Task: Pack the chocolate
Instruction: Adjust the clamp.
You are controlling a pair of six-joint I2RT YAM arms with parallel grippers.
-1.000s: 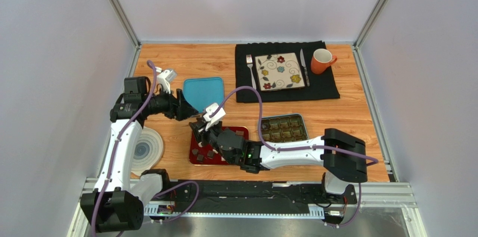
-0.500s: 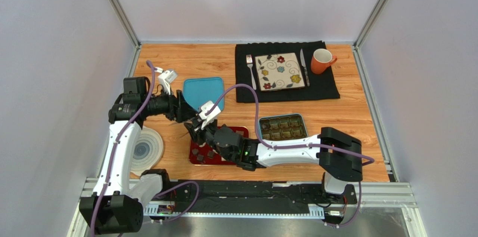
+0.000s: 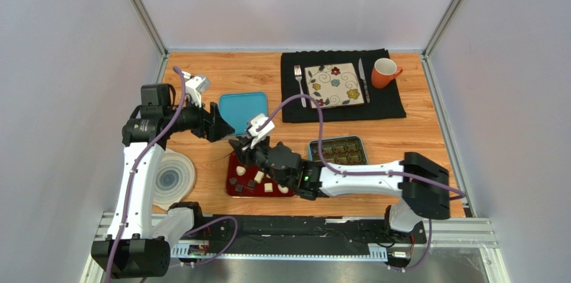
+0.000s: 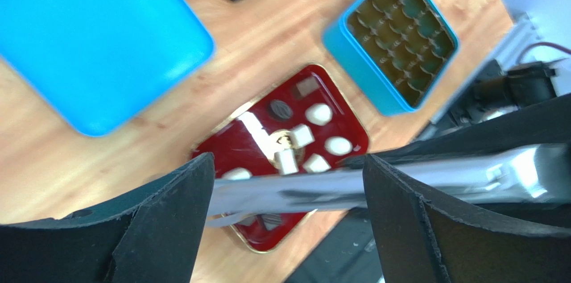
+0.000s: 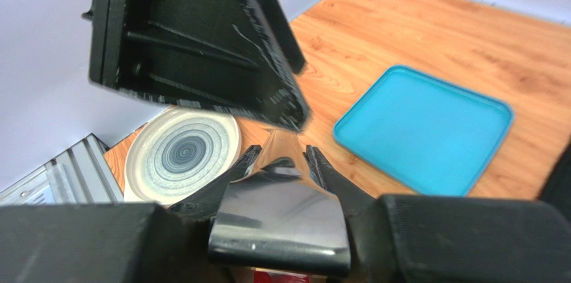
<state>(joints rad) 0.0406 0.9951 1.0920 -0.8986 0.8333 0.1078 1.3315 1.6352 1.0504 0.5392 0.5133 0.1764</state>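
Note:
The chocolate (image 3: pixel 259 177) lies loose on a red tray (image 3: pixel 236 191); white and dark pieces (image 4: pixel 318 113) show in the left wrist view. A blue tin (image 3: pixel 338 151) with empty compartments (image 4: pixel 402 25) stands right of the tray. My right gripper (image 3: pixel 242 150) hovers over the tray's far left corner, shut on a shiny metal tool (image 5: pixel 281 223) pinched between its fingers (image 5: pixel 249 157). My left gripper (image 3: pixel 218 123) is just up-left of it, jaws wide open (image 4: pixel 288 162). The tool (image 4: pixel 315 186) runs blurred across that gap.
A blue lid (image 3: pixel 243 110) lies beyond the tray. A swirl-patterned round plate (image 3: pixel 171 177) sits at the near left. At the back right, a black mat (image 3: pixel 392 103) carries a flowered square plate (image 3: pixel 334 84), fork (image 3: pixel 299 82), knife (image 3: pixel 362 79) and orange mug (image 3: pixel 384 72).
My left jaws have opened wider and that gripper has risen a little. My right arm has shifted right and away, uncovering the chocolates on the tray; its jaws have narrowed on the tool.

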